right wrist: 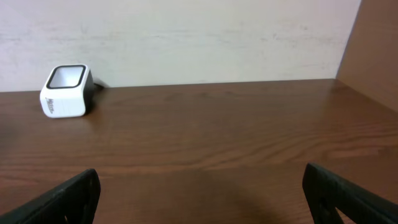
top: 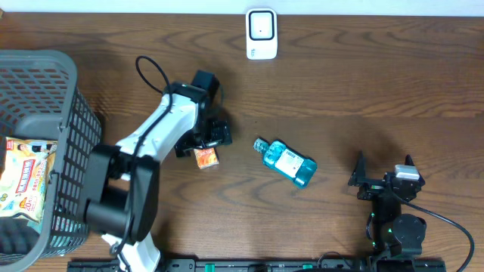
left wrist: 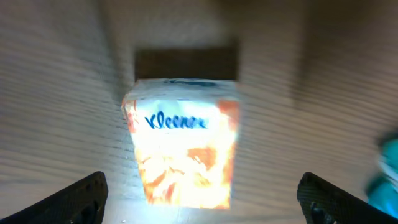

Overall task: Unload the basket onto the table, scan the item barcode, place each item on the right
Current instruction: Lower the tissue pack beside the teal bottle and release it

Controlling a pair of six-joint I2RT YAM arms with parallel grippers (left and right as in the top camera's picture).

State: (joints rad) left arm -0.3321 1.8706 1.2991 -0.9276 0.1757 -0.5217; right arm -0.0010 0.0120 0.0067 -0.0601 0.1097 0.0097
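Kleenex pack (left wrist: 183,149) on table (left wrist: 50,93), untouched btwn open left pincer (left wrist: 202,198).

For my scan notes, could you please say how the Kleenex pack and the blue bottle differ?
The Kleenex pack is boxy and orange; the blue bottle is longer and teal. The pack sits between the open fingers of the left gripper; the bottle lies on its side, untouched. Both rest on the table.
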